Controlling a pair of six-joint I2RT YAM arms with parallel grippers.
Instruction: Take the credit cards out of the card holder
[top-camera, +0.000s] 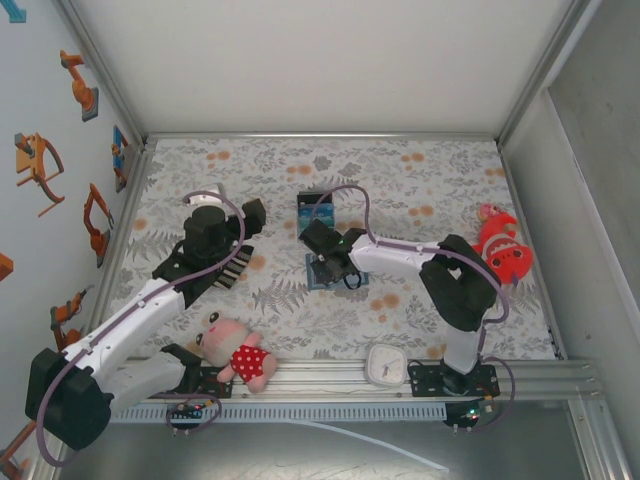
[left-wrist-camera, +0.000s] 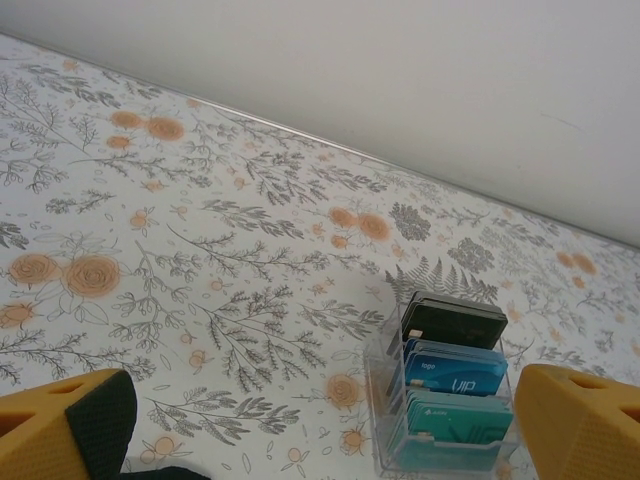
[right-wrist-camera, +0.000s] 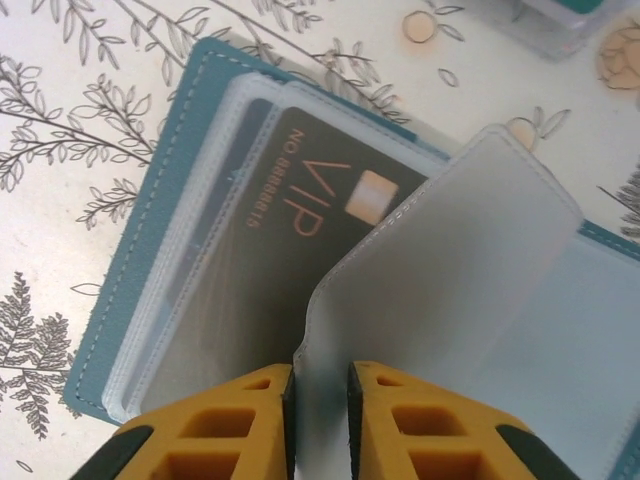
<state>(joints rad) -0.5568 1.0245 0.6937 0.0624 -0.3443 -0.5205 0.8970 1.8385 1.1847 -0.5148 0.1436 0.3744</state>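
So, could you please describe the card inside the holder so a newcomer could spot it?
Look at the middle of the table, where the right gripper pinches a leaf of the open blue holder. In its clear sleeve sits a black card with coppery VIP lettering; the other cards stand upright in a clear rack farther back.

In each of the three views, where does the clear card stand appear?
Top external: clear card stand at centre, just beyond the card holder.
Left wrist: bottom right, cards upright in it.
Right wrist: top right corner, cut off.
Shared landmark: the floral table cover.
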